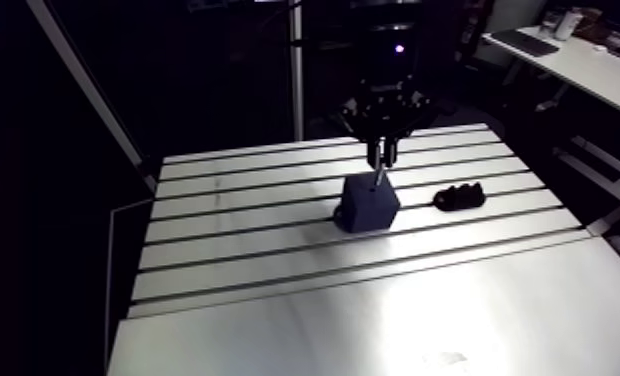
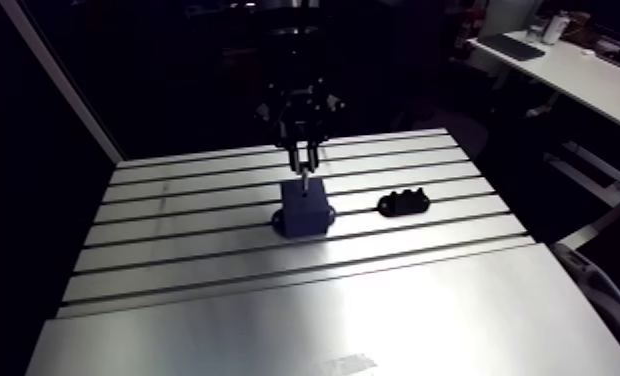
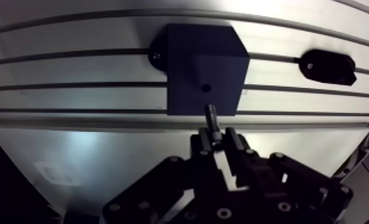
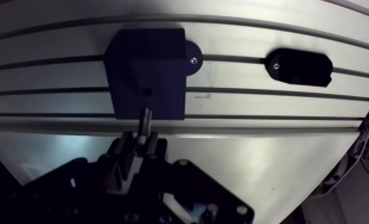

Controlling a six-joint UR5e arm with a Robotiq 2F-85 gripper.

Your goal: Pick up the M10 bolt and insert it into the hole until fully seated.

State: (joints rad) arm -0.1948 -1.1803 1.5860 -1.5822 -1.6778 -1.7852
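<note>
A dark blue block (image 3: 205, 68) stands on the slotted table (image 1: 274, 200), with a small round hole (image 3: 206, 87) in its sloped face. My gripper (image 3: 218, 138) hangs just above the block and is shut on the M10 bolt (image 3: 211, 118). The bolt's shank sticks out ahead of the fingertips, and its tip hangs a short way from the hole, outside it. In the arm view the gripper (image 1: 382, 152) is right over the block (image 1: 367, 203), with the bolt (image 1: 379, 176) showing as a thin bright pin above the block's top.
A low black holder (image 1: 459, 197) lies on the table to the right of the block, also seen in the wrist view as a dark oval part (image 3: 328, 65). A smooth plate (image 1: 374, 320) covers the near part of the table.
</note>
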